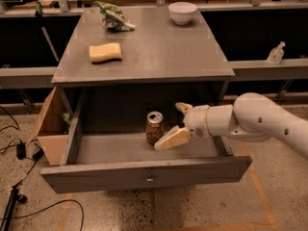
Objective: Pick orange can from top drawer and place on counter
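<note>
The orange can [154, 128] stands upright in the middle of the open top drawer [144, 170], which is pulled out from under the counter [159, 52]. My gripper [168, 126] reaches in from the right and sits just to the right of the can, inside the drawer. It is open, with one cream finger [172, 138] low beside the can's base and the other finger [183, 107] higher and further back. The can is not held.
On the counter lie a yellow sponge [105, 52], a white bowl [182, 12] and a green crumpled bag [114, 20]. A cardboard box [48, 124] stands left of the cabinet. A clear bottle [275, 54] sits on the right ledge. Cables lie on the floor at left.
</note>
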Robot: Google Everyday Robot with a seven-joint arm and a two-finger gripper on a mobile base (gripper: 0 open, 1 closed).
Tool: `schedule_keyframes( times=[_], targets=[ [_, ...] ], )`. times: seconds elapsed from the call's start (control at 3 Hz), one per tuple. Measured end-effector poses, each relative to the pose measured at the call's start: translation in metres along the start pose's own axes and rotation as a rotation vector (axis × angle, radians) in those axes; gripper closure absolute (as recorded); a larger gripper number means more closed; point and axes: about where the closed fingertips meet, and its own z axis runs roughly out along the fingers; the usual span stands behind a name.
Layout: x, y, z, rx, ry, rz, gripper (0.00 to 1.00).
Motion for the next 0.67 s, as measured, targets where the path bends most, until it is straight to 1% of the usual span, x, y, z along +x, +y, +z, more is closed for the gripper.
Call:
schedule_keyframes(
  times=[0.33, 0.67],
  targets=[
    [0.011, -0.016, 0.032, -0.009, -0.014, -0.003, 0.00],
    [0.023, -0.027, 0.055, -0.013, -0.024, -0.004, 0.00]
  ],
)
